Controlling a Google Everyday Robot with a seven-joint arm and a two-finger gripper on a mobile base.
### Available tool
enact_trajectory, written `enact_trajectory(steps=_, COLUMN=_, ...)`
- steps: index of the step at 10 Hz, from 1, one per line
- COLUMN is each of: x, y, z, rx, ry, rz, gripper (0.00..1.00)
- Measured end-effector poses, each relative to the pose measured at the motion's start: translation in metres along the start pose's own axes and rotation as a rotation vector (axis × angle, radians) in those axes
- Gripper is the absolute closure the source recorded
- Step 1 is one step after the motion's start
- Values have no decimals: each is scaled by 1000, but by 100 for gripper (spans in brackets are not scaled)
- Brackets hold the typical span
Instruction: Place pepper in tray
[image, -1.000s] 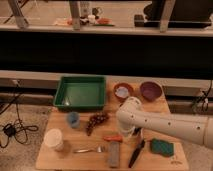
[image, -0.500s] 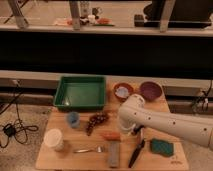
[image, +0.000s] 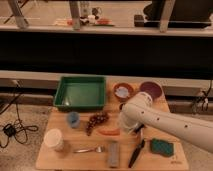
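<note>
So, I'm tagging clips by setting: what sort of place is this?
Likely a robot test area in a lab or office, not a home kitchen: a wooden table staged with tray, pepper and fork, and loose cables on the floor. The gripper holds the pepper.

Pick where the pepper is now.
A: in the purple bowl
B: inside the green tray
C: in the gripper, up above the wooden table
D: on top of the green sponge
C: the pepper is up above the wooden table, outside the green tray, with the gripper holding its right end.
</note>
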Motion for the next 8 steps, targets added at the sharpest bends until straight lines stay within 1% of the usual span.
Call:
enact_trajectory(steps=3, x=-16, y=-2, z=-17, rx=30, ry=-32, rz=-37, gripper=86)
enact_trajectory(steps=4, x=-33, y=-7, z=-25, rx=36, ry=-45, rz=-69, gripper=86)
enact_trajectory(steps=6, x=-63, y=-15, z=-25, rx=33, ry=-61, rz=-120, gripper=86)
enact_trajectory(steps=8, x=-62, y=-14, z=-24, rx=32, ry=-58, rz=-119, gripper=86)
